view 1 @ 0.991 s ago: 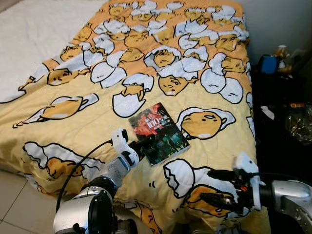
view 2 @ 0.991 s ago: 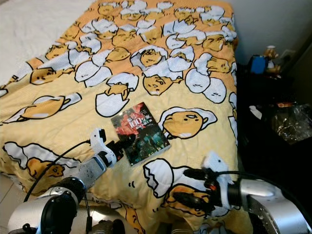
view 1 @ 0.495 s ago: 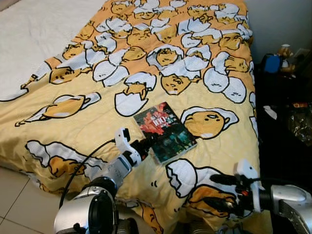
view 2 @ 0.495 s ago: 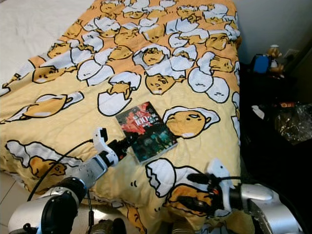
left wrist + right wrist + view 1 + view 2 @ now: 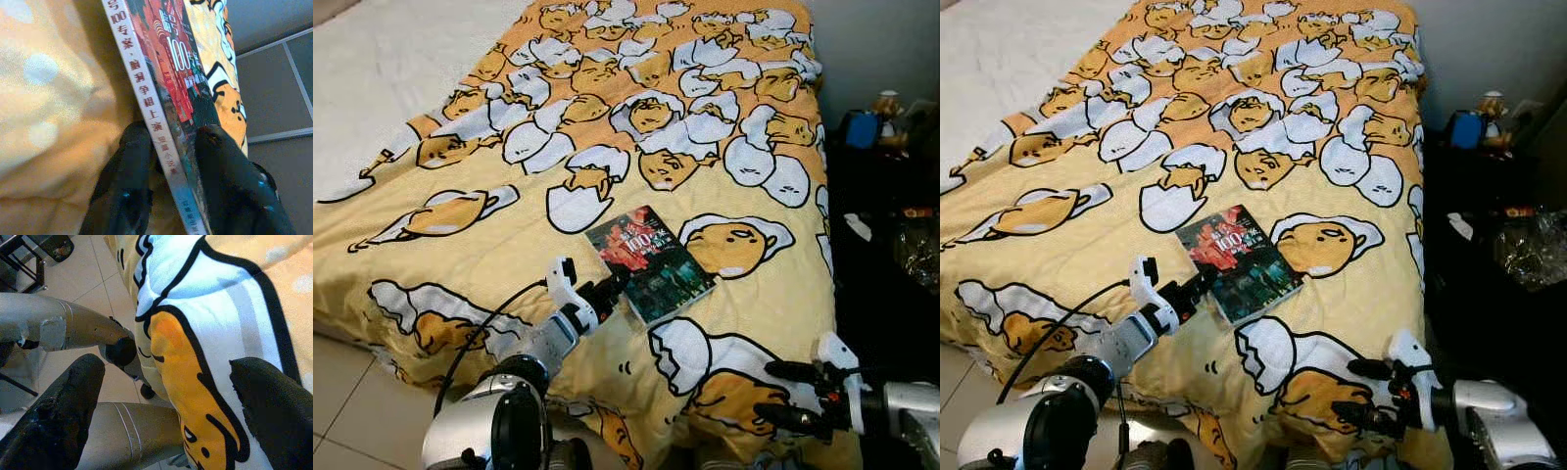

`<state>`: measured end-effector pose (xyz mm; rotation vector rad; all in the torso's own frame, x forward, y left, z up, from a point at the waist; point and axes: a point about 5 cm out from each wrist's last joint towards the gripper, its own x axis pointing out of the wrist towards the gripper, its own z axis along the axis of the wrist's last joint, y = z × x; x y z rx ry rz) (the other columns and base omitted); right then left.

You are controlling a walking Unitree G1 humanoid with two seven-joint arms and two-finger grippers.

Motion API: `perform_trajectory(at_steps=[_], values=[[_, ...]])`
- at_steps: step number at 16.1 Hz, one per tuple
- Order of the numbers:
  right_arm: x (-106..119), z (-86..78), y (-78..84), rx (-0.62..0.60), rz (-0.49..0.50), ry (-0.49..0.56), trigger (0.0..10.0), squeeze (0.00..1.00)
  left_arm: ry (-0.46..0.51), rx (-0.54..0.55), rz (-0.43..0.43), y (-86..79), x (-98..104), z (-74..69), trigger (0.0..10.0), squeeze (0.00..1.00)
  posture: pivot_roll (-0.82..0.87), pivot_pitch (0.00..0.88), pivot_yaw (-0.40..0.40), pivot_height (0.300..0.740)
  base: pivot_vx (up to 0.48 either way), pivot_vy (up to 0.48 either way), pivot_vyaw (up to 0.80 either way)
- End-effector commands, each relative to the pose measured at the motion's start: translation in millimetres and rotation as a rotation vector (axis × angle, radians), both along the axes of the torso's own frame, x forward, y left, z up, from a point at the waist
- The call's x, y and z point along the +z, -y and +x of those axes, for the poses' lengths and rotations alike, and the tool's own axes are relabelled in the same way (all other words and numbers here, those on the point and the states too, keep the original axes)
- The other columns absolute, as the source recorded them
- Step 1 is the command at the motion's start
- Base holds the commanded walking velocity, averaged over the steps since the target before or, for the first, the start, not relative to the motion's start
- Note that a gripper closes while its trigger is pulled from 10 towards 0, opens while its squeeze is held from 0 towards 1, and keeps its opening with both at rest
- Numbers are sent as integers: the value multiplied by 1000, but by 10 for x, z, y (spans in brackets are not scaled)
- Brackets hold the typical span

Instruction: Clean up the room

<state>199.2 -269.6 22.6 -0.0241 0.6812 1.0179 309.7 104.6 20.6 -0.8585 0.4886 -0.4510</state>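
Observation:
A book (image 5: 651, 262) with a dark red and green cover lies tilted on the yellow egg-print blanket (image 5: 509, 235) of the bed. My left gripper (image 5: 607, 291) is at the middle of the book's left edge, shut on it. In the left wrist view the book's spine (image 5: 146, 98) runs between the two black fingers (image 5: 129, 166), one against the spine side and the other on the cover. My right gripper (image 5: 788, 397) hovers open over the blanket's near right corner, apart from the book. In the right wrist view, my right gripper (image 5: 166, 396) has blanket print between its spread fingers.
A dark side table stands right of the bed with a blue object (image 5: 858, 127) and a crinkled clear bag (image 5: 915, 250). White bedding (image 5: 391, 59) lies at the far left. Tiled floor (image 5: 347, 411) shows at the near left, below the bed's edge.
My right gripper has drawn back toward the near right corner of the bed. The left gripper stays at the middle of the book's left edge. The camera has shifted a little.

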Motion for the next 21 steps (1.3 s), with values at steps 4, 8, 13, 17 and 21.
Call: perform_trajectory(at_steps=[4,8,13,17,21], values=[[-95,-15,29,10,-12,8,10000,0,9,-6,-7,50,37,29,0,0,-331,108,57,740,0,0,0],[-50,394,-203,-247,3,261,10000,0,79,-36,-10,24,119,76,0,0,-293,68,70,740,0,0,0],[836,888,-1486,-436,203,623,10000,0,138,-44,19,-111,191,125,0,0,-227,0,96,740,0,0,0],[1360,927,-1647,-506,255,713,10000,0,166,-35,12,-187,238,152,0,0,-207,0,99,740,0,0,0],[1748,904,-1209,-683,323,741,10000,0,252,-39,-12,-268,346,187,0,0,-188,0,103,740,0,0,0]])
